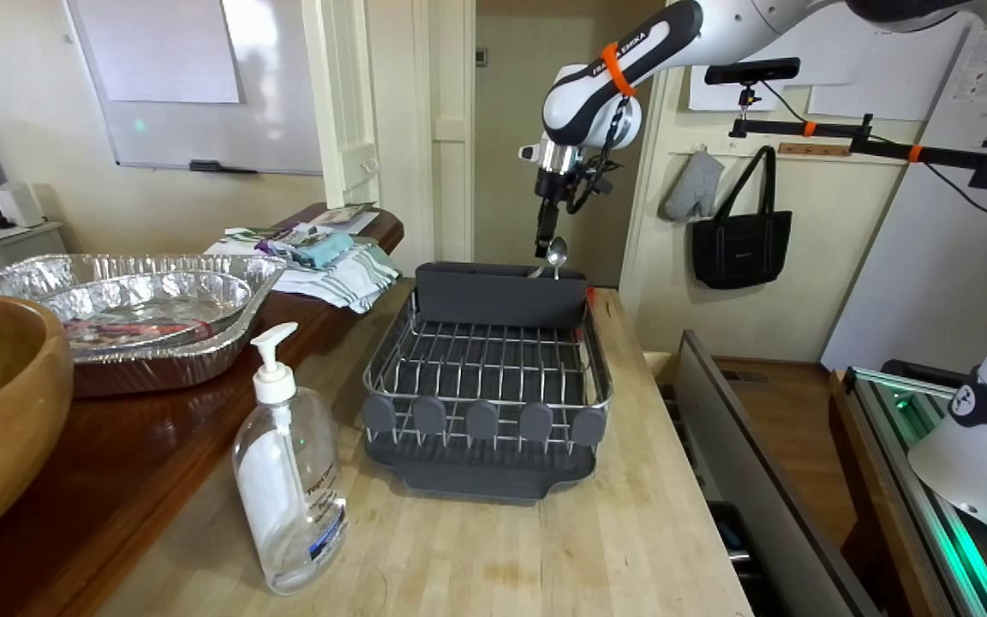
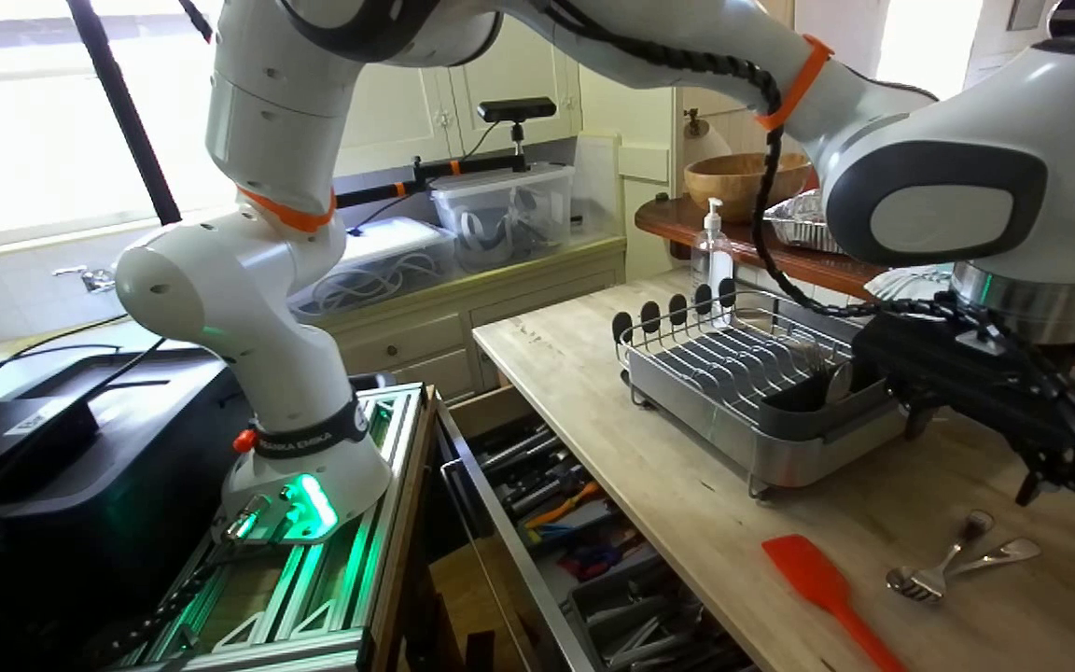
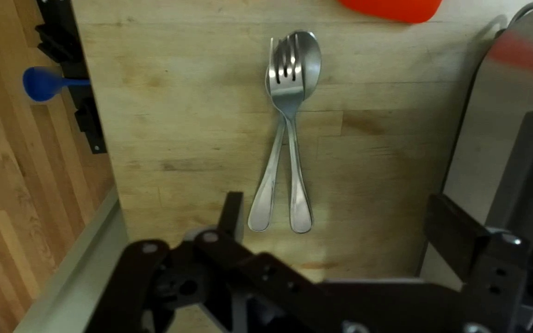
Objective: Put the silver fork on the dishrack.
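Silver fork (image 3: 295, 150) lies on the bench (image 3: 377, 180), tines over a spoon (image 3: 312, 62), likely light, stiff and slick, best pinched far down the handle where it splays clear of the spoon's; fingers (image 3: 233, 212) wide apart, holding nothing.

Cream wall (image 1: 9, 64) w/ whiteboard (image 1: 284, 90); wood flr (image 3: 35, 185); v. bright window (image 2: 15, 131); pale upper cabs (image 2: 397, 117), drawers (image 2: 425, 343) below

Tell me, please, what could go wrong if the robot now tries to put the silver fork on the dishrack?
The silver fork lies crossed over a loose spoon, so the tool might take both.
In the wrist view, the open tool overlaps the dishrack; lowering there could perhaps bump it.
A standing spoon in the dishrack's dark holder may get in the fork's way.
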You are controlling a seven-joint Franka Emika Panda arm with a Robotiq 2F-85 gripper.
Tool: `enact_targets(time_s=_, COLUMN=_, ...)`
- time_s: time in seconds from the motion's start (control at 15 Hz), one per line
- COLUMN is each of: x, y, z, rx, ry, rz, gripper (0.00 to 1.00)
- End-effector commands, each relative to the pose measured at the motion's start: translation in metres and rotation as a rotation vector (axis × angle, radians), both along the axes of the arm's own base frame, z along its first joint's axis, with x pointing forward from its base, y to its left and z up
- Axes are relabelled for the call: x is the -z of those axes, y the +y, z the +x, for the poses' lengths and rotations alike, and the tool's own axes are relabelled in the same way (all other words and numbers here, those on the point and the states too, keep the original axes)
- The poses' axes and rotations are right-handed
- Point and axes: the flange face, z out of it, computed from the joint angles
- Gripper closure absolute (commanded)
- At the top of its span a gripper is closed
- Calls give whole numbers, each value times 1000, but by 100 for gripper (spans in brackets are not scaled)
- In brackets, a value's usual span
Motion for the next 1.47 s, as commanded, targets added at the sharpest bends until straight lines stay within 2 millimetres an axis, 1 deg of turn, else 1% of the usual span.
enact_targets(time_s=0.0, x=26, y=2, z=9, rx=-21, ry=19, rz=13, gripper=0)
enact_targets(time_s=0.33, x=45, y=-2, z=11, rx=-2, ry=22, rz=36, gripper=0)
enact_targets(time_s=0.53, x=54, y=-9, z=17, rx=25, ry=34, rz=48, gripper=0)
enact_targets(time_s=0.93, x=80, y=-9, z=25, rx=10, ry=109, rz=96, gripper=0)
enact_targets(time_s=1.4, x=97, y=-11, z=34, rx=18, ry=160, rz=121, gripper=0)
